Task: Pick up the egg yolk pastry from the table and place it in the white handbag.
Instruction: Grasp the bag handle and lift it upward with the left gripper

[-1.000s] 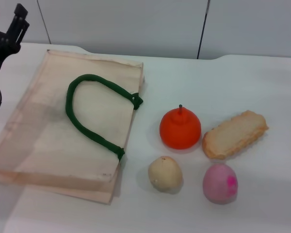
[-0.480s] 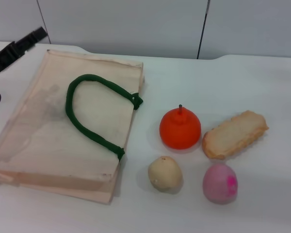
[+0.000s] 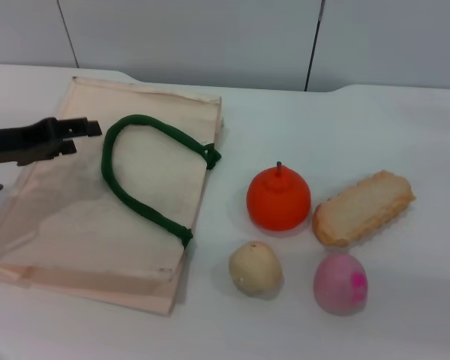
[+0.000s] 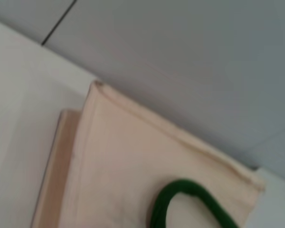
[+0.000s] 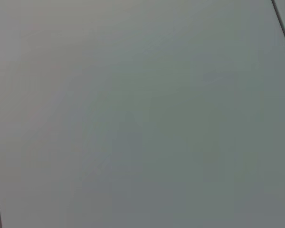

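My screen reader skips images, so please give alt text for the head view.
Left gripper hovers over the flat white handbag beside its green handle. Right of the bag lie the pastry, orange fruit, bread slice and pink ball.

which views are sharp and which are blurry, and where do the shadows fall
Head view: sharp; soft shadows sit under the egg yolk pastry and beside the white handbag; the left end effector hangs above the bag. Left wrist view: soft, out of focus on bag and green handle. Right wrist view: only a featureless grey panel.
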You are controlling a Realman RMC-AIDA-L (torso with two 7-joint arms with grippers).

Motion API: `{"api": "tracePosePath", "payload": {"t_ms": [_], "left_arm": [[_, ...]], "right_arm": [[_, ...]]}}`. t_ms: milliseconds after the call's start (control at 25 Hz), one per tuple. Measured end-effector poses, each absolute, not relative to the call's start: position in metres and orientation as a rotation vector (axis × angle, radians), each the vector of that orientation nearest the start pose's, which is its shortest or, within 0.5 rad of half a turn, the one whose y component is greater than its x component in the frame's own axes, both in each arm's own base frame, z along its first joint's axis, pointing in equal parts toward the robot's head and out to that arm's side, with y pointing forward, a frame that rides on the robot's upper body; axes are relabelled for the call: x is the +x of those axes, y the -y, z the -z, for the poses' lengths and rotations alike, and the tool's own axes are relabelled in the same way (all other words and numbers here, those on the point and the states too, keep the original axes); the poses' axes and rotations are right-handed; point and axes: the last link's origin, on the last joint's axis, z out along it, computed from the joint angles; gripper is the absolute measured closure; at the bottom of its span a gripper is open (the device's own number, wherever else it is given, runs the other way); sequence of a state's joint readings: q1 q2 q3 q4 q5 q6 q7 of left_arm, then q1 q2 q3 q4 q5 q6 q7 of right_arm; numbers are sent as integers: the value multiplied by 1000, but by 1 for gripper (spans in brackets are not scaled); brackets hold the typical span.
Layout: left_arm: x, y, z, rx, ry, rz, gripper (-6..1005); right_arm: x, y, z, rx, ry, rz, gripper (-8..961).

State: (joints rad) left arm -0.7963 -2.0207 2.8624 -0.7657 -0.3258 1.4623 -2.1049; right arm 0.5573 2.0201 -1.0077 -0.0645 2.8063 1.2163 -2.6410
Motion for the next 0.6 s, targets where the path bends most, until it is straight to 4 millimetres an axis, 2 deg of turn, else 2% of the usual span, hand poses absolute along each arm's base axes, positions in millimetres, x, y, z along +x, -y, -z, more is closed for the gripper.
{"api": "tracePosePath", "payload": {"t_ms": [400,600], "left_arm": [[-315,-379,-87,-1970,1742,374,230],[-306,-390,-84,-1995,1712,336,231]], "right_arm": [[325,-374,-55,-1453,-600,-929,75],[324,-375,-55,-1455,-600,-931,75]]}}
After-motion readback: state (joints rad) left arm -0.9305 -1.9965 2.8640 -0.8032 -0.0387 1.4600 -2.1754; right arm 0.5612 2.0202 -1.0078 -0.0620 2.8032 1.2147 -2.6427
